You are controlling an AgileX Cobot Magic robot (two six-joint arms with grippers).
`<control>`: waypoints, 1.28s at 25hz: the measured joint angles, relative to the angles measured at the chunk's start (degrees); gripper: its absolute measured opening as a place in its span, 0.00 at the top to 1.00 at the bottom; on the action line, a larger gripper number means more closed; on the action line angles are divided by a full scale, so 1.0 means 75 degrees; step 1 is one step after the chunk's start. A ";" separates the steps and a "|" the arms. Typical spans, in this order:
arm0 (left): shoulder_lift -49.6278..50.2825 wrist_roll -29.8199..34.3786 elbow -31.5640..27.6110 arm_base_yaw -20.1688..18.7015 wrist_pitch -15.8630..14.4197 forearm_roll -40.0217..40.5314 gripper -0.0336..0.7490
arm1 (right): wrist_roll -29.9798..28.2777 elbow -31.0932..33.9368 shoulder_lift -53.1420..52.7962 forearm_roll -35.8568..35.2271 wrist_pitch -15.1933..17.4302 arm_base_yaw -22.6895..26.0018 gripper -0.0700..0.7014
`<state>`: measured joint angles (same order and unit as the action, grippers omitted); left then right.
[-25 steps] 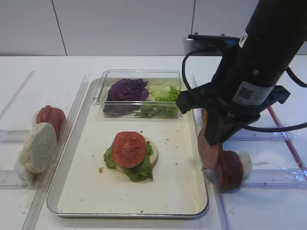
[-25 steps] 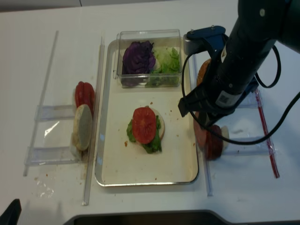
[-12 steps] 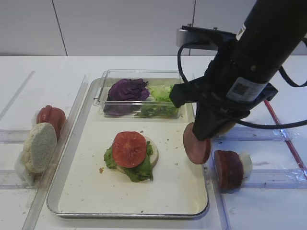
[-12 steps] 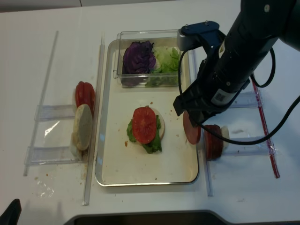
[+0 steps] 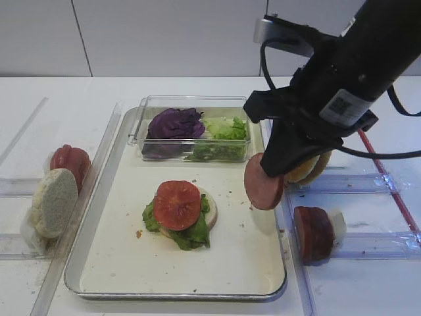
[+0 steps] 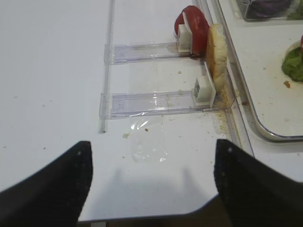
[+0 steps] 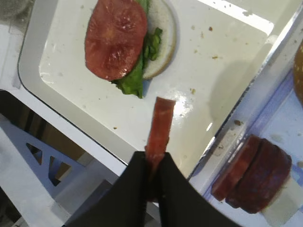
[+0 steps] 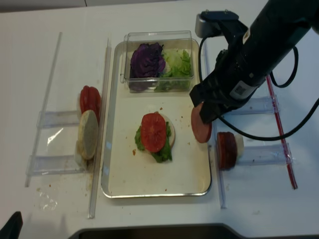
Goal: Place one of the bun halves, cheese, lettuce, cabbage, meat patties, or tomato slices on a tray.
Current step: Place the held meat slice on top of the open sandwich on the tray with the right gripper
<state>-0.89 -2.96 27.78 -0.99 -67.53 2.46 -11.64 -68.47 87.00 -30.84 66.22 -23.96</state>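
1. One big black right arm (image 5: 348,85) dominates the right side; its bulk hangs to the right of the clear box (image 5: 192,129) of cabbage (image 5: 174,123) and lettuce (image 5: 225,128), and a careless swing inward could knock that box across the tray (image 5: 125,263)
2. The tray lies in the middle with a half-built stack on it: a tomato slice (image 5: 177,204) on green leaves on a pale bun half (image 7: 163,33). If the drop lands off-centre, the patty could tip the slippery tomato or slide onto bare tray
3. The right rack (image 5: 368,243) sits just outside the tray's right rim, with more patties (image 5: 314,234) standing on edge in it; a low sweep of the arm could topple them
4. The left rack (image 6: 156,101) holds a bun half (image 5: 54,203) and tomato slices (image 5: 70,161), well apart from the action and at little risk
5. The patty (image 5: 263,182) hangs on edge in the air above the tray's right part, near the rim and right of the stack. Held by a thin strip of its rim, it may swing, twist or slip out early
6. The right gripper (image 7: 152,182) is clamped on the patty's edge, as the wrist view shows. The left gripper (image 6: 151,177) stands wide apart, holding nothing, above bare table beside the left rack
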 joint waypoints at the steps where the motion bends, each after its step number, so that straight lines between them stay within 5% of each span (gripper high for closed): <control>1: 0.0000 0.0000 0.0000 0.0000 0.0000 0.0000 0.33 | -0.0139 0.0000 0.0000 -0.0172 0.0000 0.0083 0.81; 15: 0.0000 0.0000 0.0000 0.0000 0.0000 0.0000 0.33 | -0.2286 0.0000 0.0025 -0.3263 0.0446 0.1582 0.81; 32: 0.0000 0.0000 0.0000 0.0000 0.0000 0.0000 0.33 | -0.4316 0.1705 0.0342 -0.6631 0.0285 0.1605 0.81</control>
<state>-0.89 -2.96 27.78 -0.99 -67.53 2.46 -44.00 -55.68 89.57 -80.57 68.36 -11.92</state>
